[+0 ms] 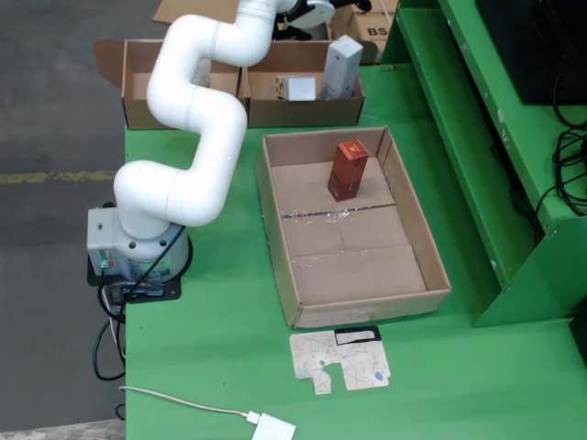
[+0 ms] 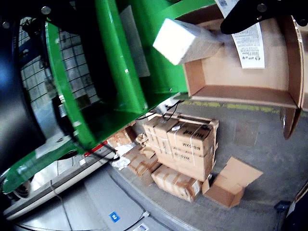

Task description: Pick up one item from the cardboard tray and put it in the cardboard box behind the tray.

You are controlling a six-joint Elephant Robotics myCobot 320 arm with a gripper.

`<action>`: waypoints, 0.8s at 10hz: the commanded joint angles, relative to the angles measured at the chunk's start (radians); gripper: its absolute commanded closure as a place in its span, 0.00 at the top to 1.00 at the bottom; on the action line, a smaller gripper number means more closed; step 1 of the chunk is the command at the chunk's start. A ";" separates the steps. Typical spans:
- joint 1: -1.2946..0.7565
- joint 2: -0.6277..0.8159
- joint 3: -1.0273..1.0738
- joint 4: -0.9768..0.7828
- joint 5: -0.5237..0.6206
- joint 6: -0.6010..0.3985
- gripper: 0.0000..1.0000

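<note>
Red carton (image 1: 348, 169): upright, long axis vertical, at far end of cardboard tray (image 1: 278, 235) on green worktop (image 1: 211, 348). Behind: cardboard box (image 1: 303, 111) holding grey-white carton (image 1: 340, 67), leaning on end. White arm (image 1: 197, 110) overhead; hand state not discernible.

Glossy white arm (image 1: 197, 101) of thick rounded tubular segments, swollen elbow joints, grey boxy base (image 1: 135, 246) on a black plate, black cables (image 1: 112, 316) trailing from it, black gripper finger (image 2: 250, 17) with screw heads.
</note>
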 commanded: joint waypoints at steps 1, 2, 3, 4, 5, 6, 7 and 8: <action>0.039 0.105 0.024 0.012 -0.009 0.024 1.00; 0.039 0.105 0.024 0.012 -0.009 0.037 1.00; 0.063 0.118 0.024 0.012 -0.009 0.067 1.00; 0.077 0.131 0.024 0.012 -0.009 0.099 1.00; 0.088 0.144 0.024 0.012 -0.009 0.107 1.00; 0.104 0.155 0.024 0.012 -0.009 0.146 1.00; 0.118 0.168 0.024 0.012 -0.009 0.179 1.00; 0.124 0.174 0.024 0.012 -0.009 0.192 1.00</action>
